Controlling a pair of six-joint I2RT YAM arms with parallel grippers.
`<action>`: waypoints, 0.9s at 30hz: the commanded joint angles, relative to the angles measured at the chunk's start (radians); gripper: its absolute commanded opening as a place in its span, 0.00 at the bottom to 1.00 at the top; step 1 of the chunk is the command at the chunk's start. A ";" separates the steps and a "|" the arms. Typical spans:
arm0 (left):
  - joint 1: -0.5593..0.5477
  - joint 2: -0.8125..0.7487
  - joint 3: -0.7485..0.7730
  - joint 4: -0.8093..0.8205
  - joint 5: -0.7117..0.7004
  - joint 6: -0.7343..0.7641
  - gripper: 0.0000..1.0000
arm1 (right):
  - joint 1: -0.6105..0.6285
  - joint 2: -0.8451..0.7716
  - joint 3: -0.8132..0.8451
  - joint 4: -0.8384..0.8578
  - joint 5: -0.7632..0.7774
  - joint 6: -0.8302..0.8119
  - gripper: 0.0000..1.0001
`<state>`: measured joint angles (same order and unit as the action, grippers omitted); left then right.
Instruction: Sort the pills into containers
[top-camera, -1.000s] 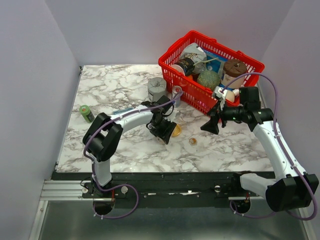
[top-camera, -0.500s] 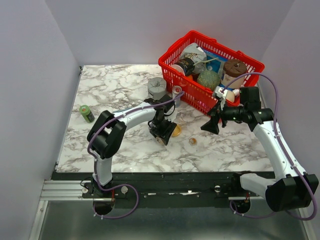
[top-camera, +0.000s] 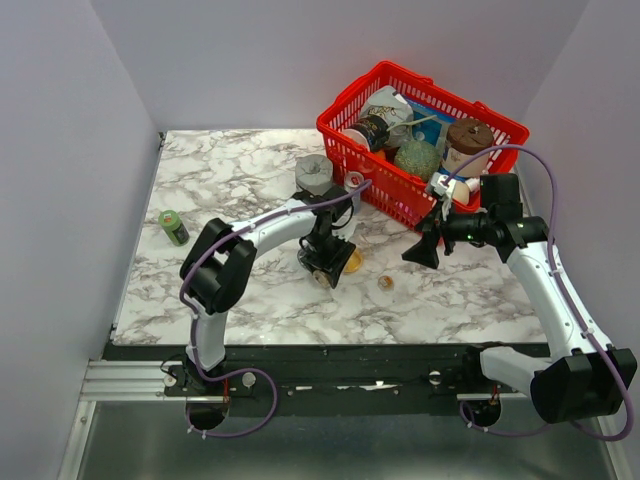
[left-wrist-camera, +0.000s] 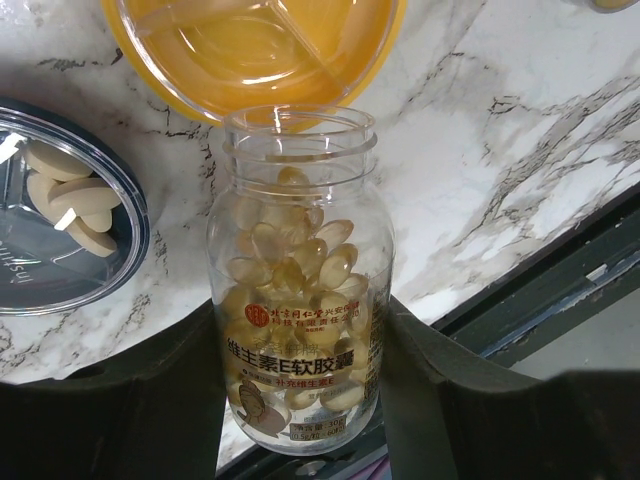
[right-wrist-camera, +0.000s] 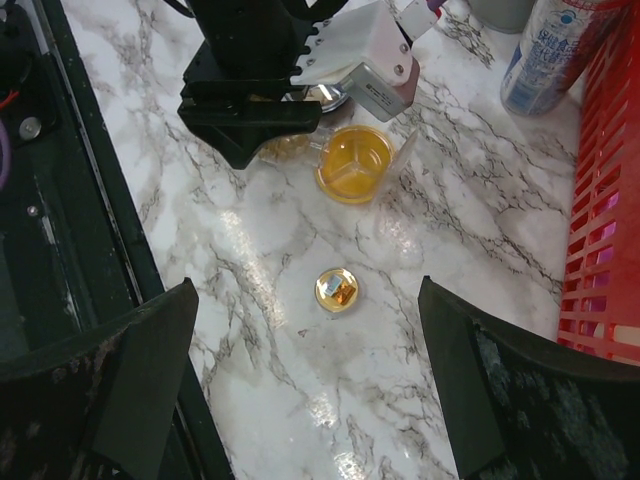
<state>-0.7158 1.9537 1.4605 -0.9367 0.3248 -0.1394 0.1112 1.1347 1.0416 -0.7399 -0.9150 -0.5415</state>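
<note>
L gripper (left-wrist-camera: 300, 420) pinches a clear pill bottle (left-wrist-camera: 300, 290) near its base, a finger pressed on each side – its mouth sits at the orange dish (left-wrist-camera: 250, 40) rim, top of frame. Silvery dish (left-wrist-camera: 60, 250), at left edge, holds beige tablets (left-wrist-camera: 62, 190). Open marble (left-wrist-camera: 480, 150) lies right of the bottle, w/ the table's black front edge (left-wrist-camera: 540, 290) lower right. Label (left-wrist-camera: 290, 365) reads 维生素E软胶囊, w/ yellow capsules (left-wrist-camera: 300, 255) inside. R gripper (right-wrist-camera: 305, 360) is spread wide over bare marble – a small gold cap (right-wrist-camera: 337, 290) shows between its 2 fingers. Red basket (right-wrist-camera: 610, 200) runs along the right edge.
</note>
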 joint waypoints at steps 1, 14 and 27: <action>-0.007 0.020 0.049 -0.059 0.000 0.009 0.00 | -0.008 -0.012 0.008 -0.021 -0.045 -0.009 1.00; -0.004 0.060 0.104 -0.114 -0.006 0.027 0.00 | -0.011 -0.009 0.009 -0.029 -0.050 -0.017 1.00; -0.001 0.070 0.133 -0.145 -0.001 0.023 0.00 | -0.016 -0.009 0.011 -0.032 -0.059 -0.018 1.00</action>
<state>-0.7155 2.0129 1.5486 -1.0424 0.3248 -0.1196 0.1028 1.1347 1.0416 -0.7540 -0.9333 -0.5430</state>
